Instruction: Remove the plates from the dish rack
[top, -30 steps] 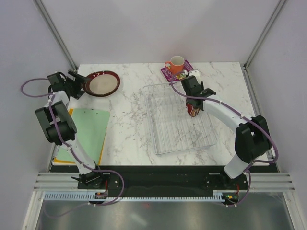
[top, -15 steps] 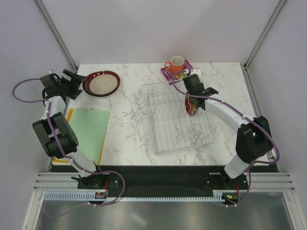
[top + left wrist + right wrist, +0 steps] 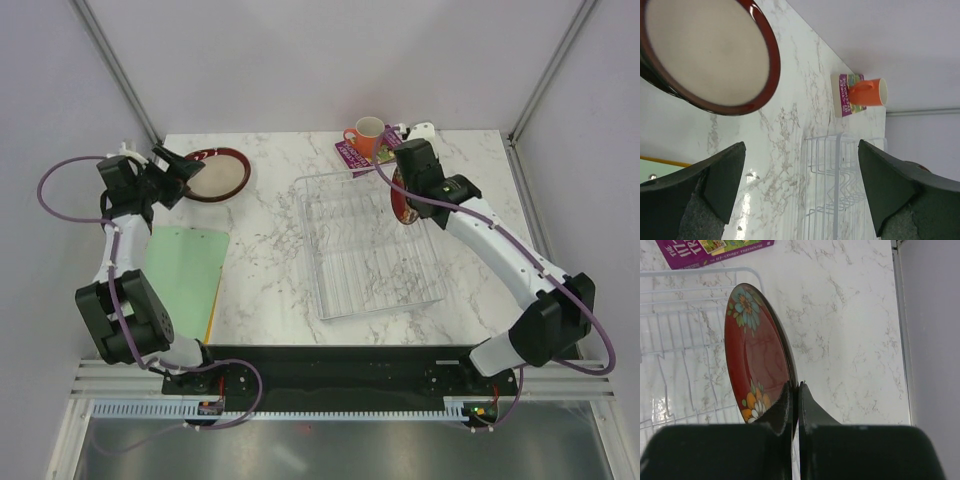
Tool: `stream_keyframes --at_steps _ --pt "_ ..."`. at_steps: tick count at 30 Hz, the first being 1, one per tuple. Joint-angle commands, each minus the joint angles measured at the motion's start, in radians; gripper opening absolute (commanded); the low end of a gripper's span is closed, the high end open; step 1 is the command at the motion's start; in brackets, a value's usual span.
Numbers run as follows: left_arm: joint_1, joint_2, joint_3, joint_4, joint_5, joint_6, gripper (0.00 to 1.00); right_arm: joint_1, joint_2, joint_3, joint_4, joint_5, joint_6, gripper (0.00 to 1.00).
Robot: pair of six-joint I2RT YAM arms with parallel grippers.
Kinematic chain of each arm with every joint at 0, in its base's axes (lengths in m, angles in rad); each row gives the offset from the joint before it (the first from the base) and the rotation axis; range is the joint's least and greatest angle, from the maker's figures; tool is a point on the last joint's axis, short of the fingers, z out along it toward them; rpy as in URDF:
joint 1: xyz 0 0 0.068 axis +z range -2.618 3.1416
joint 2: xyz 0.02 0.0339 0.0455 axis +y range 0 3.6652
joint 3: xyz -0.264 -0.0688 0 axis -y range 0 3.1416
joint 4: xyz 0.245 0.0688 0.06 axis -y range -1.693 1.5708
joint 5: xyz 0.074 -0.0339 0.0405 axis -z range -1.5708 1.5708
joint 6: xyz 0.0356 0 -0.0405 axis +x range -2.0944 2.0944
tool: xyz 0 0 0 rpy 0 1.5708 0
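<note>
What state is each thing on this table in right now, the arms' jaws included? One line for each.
left gripper, jaws wide open, holding nothing.
right gripper, jaws shut on the floral plate rim.
floral plate, held on edge in the air above the rack, gripped.
cream plate, lying flat on the table, ungripped.
dish rack, flat on the table, no plate seen in it.
orange mug, upright on the purple book.

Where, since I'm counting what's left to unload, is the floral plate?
Top view, right side: the floral plate is on edge in the air above the far right corner of the rack, pinched by the right gripper, just nearer than the mug.
</note>
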Motion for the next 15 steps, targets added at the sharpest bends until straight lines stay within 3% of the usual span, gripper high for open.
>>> stream_keyframes --at_steps 1,9,15 --pt "-0.051 -0.077 -0.033 -0.005 0.038 0.064 1.0 0.025 -0.082 0.094 -0.006 0.028 0.002 0.0" --pt "-0.228 -0.153 -0.097 0.029 0.086 0.069 1.0 0.075 -0.122 0.182 -0.029 -0.116 0.062 0.0" --pt "-0.337 -0.184 -0.229 0.299 0.182 -0.063 1.0 0.118 -0.113 0.212 0.021 -0.287 0.155 0.0"
